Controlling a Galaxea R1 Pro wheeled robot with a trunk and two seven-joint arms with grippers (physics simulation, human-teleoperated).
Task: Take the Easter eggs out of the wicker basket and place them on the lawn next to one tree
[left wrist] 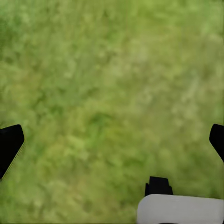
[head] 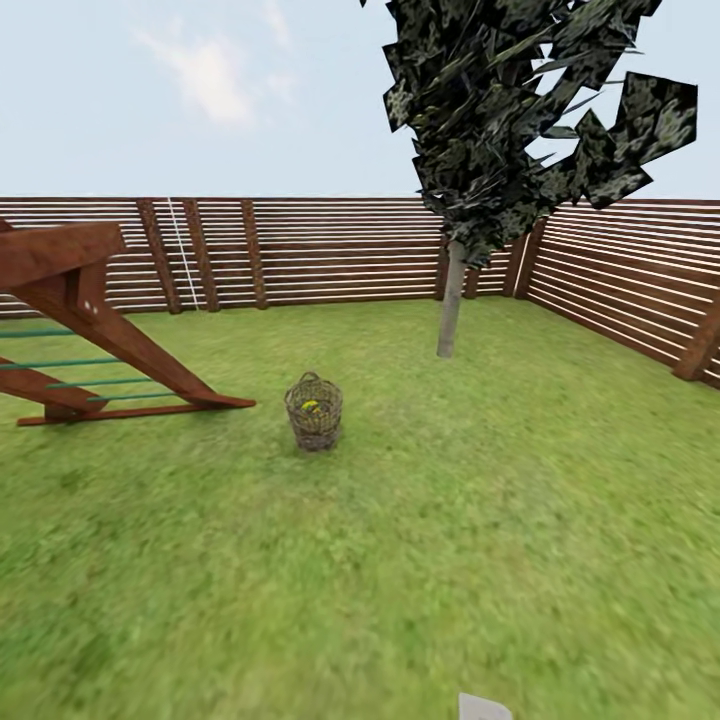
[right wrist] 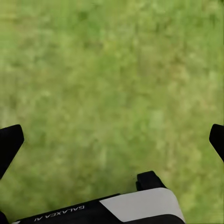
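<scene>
The brown wicker basket stands upright on the lawn some way ahead of me, left of centre in the head view. Through its weave a yellow Easter egg shows inside; how many eggs lie in it I cannot tell. A tree with a grey-beige trunk and dark jagged foliage rises behind and to the right of the basket. My left gripper is open over bare grass, its black fingertips wide apart. My right gripper is open over grass too, holding nothing.
A brown slatted wooden fence closes off the garden at the back and along the right. A wooden play frame with green rungs stands at the left, its foot near the basket. Open grass stretches between me and the basket.
</scene>
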